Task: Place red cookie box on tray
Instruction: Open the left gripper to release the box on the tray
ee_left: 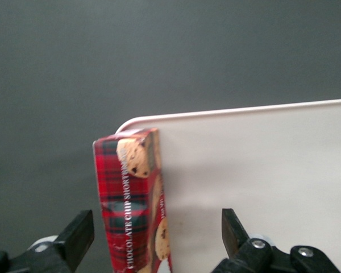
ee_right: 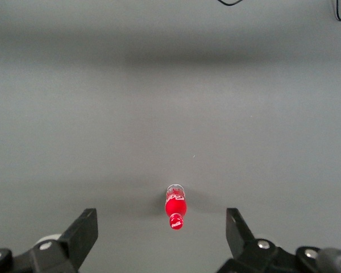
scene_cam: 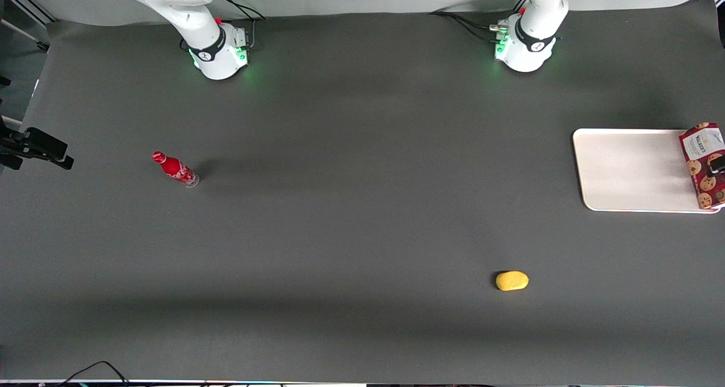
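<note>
The red cookie box (scene_cam: 702, 163) (ee_left: 128, 193), dark-red plaid with cookie pictures, lies along the edge of the tray (scene_cam: 628, 171) (ee_left: 261, 170) at the working arm's end of the table. It stands on a narrow long side, and I cannot tell whether it sits wholly inside the rim. My left gripper (ee_left: 156, 224) hovers over the box and is open. Its two dark fingers straddle the box with a narrow gap on the left and a clear gap on the right. In the front view only one dark fingertip (scene_cam: 717, 165) shows against the box.
A small red bottle (scene_cam: 175, 170) (ee_right: 175, 209) stands toward the parked arm's end of the table. A yellow oval object (scene_cam: 512, 280) lies on the grey mat nearer the front camera than the tray.
</note>
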{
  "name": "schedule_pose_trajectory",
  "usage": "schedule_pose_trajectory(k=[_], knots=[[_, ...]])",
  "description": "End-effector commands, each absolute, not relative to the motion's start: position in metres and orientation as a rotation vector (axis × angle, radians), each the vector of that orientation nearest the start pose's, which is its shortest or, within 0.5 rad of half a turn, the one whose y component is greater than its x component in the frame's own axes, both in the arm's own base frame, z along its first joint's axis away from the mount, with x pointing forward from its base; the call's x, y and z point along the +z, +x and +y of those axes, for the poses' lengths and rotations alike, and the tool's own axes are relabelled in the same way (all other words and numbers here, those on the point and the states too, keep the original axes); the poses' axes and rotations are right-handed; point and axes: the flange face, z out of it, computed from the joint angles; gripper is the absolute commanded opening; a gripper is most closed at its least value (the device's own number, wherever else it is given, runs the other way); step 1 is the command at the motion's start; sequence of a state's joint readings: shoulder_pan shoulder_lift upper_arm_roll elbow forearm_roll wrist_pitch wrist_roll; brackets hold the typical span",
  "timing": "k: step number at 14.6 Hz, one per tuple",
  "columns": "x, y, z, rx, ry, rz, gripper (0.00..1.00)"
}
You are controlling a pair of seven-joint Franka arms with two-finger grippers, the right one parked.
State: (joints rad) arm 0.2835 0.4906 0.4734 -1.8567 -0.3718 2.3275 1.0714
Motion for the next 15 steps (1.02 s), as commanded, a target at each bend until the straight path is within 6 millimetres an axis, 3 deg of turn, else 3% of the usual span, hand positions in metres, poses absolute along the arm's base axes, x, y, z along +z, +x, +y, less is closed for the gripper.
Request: schedule_pose_trajectory(k=[1,5,7,12,15], knots=[[0.351,0.495,0.388,-0.22,-3.215,0.089,1.0],[0.425,0.52,0.316,-0.164,-3.202,0.036,1.0],[0.46,0.525,0.271,-0.116,-3.225,-0.101,1.0],[0.54,0.532,0.141,-0.036,-3.194,-0.239,1.0],[0.578,0.529,0.072,-0.078,-3.148,-0.12,1.0]])
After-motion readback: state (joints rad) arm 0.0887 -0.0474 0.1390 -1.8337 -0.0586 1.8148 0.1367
